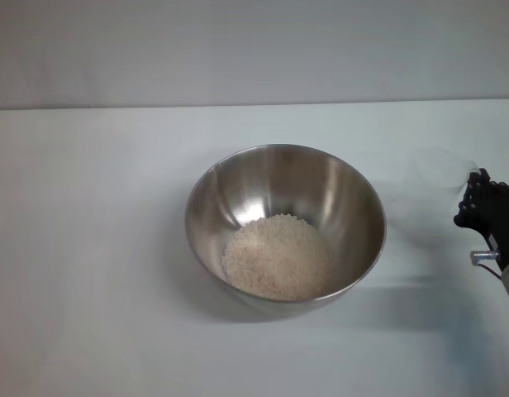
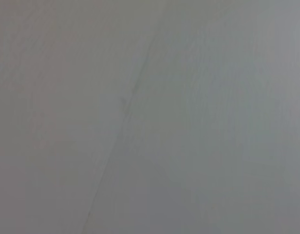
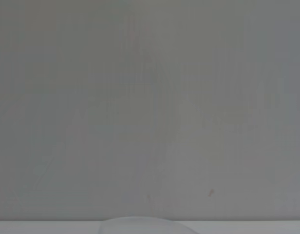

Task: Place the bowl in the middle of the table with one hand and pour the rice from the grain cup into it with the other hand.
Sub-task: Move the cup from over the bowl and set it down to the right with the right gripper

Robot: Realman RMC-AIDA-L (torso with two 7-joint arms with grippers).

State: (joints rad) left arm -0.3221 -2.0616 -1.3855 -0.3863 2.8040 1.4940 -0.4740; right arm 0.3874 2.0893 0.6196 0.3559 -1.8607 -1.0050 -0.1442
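White table point(image 1: 89, 248). Steel bowl point(image 1: 362, 207) mid-table, rice point(image 1: 277, 256) heaped inside; pour looks done. My right gripper point(image 1: 473, 203) holding faint grain cup point(image 1: 440, 169) by its rim. Bowl well left of them. Next: retreat clear.

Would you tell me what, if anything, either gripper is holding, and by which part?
The right gripper is holding the faint grain cup by its rim. The left gripper is out of view.

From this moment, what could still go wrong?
The right gripper sits at the table's right edge holding the faint clear cup; a careless move might tip it. Swinging inward, the arm might bump the bowl and spill the rice.
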